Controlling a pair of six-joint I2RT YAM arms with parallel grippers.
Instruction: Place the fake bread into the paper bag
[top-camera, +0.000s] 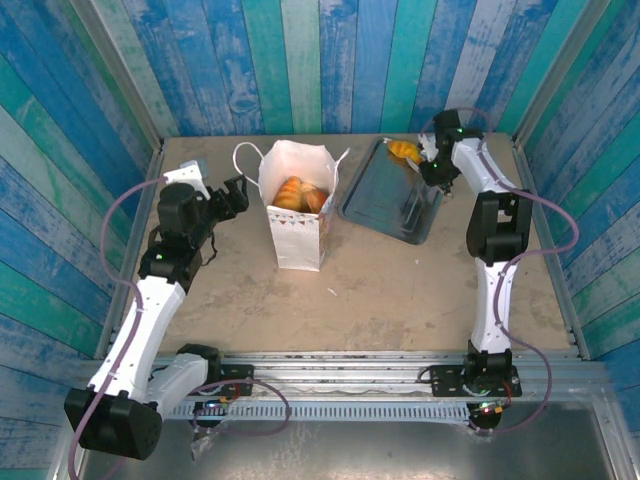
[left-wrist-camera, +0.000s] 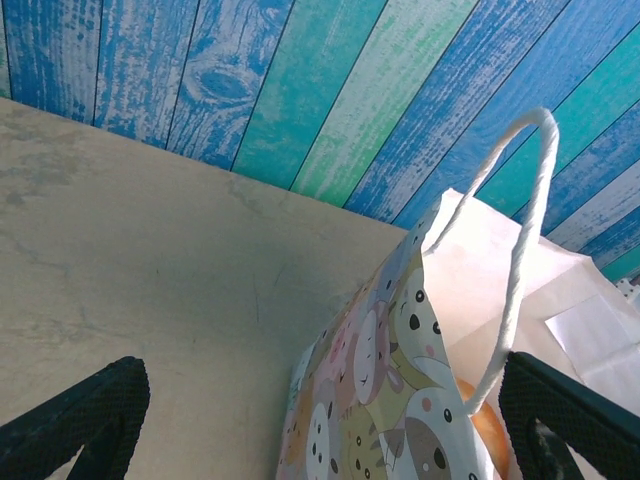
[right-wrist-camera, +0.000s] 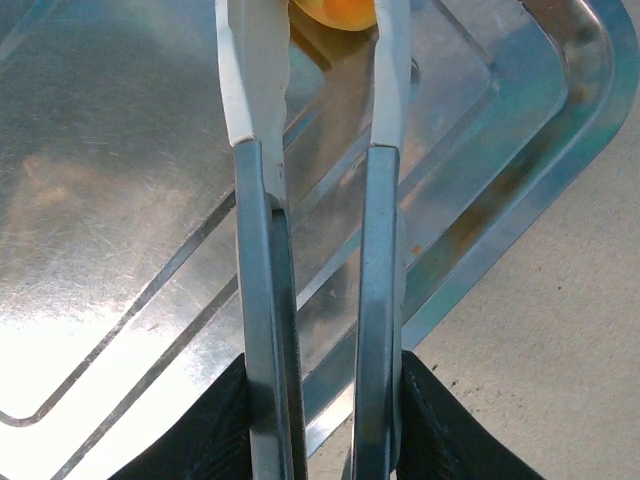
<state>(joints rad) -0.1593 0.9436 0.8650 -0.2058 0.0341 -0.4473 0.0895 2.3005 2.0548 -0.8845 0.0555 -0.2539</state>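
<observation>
Paper bag: the paper bag (top-camera: 297, 225) stands upright at the middle of the worktop (top-camera: 400, 290), mouth open to the top so pieces can drop straight in.
Fake bread: golden pieces of fake bread (top-camera: 300, 193) already lie inside the bag, so the task looks well along.
Tray: the tray (top-camera: 385, 197) lies at the bag's 2 o'clock, close enough for a short carry.
Orange piece: at least one orange piece (top-camera: 404, 150) sits at the tray's 12 o'clock end, not yet bagged.
Right claw: the right claw (right-wrist-camera: 325, 420) is clenched on the tongs (right-wrist-camera: 262, 300), one arm against each finger. Squeezing the claw therefore squeezes the tongs.
Tongs: their white tips straddle the orange piece, one on each side. Whether they already pinch it I cannot tell.
Left claw: the left claw (left-wrist-camera: 325, 410) is released, fingers spread wide at the bag's 9 o'clock. The printed wall and cord handle (left-wrist-camera: 520, 250) sit beyond them. It is probably there to steady the bag.
Next: lift the piece and carry it toward 8 o'clock, over the bag's mouth.
Risk: the glossy piece may slip from the tips.
</observation>
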